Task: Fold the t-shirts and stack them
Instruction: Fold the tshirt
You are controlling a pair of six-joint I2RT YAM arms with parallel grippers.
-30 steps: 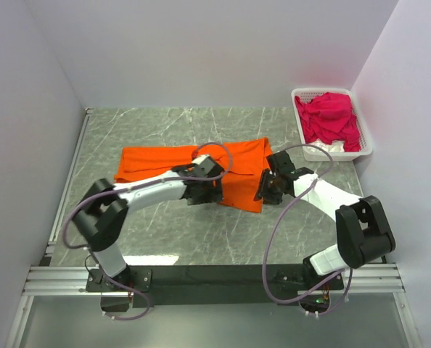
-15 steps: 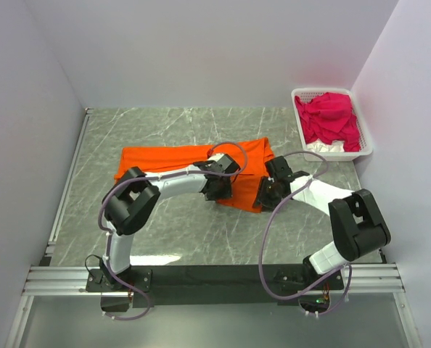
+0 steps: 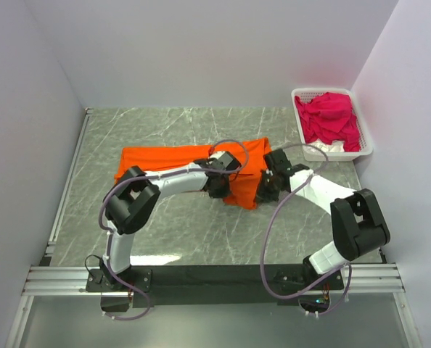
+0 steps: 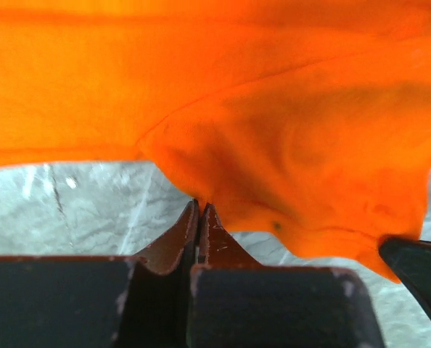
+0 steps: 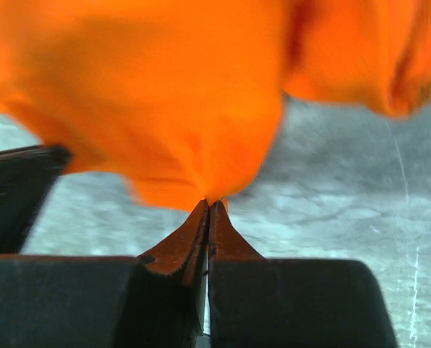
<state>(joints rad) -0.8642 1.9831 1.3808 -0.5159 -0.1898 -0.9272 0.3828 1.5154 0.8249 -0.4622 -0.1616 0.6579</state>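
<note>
Marble table: left fingers, right fingers pinch orange t-shirt.

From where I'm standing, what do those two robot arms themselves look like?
The left arm and right arm match: smooth white shells on the long links, chunky rounded black housings at the joints. A thin purplish-grey cable runs loosely outside each one in big loops. The jaws are dark blocks that taper to thin, reddish-brown tips. No markings or sleeves show.

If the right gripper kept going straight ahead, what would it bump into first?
The orange shirt. The right gripper is shut on its edge, and the cloth bunches up right in front of it.
</note>
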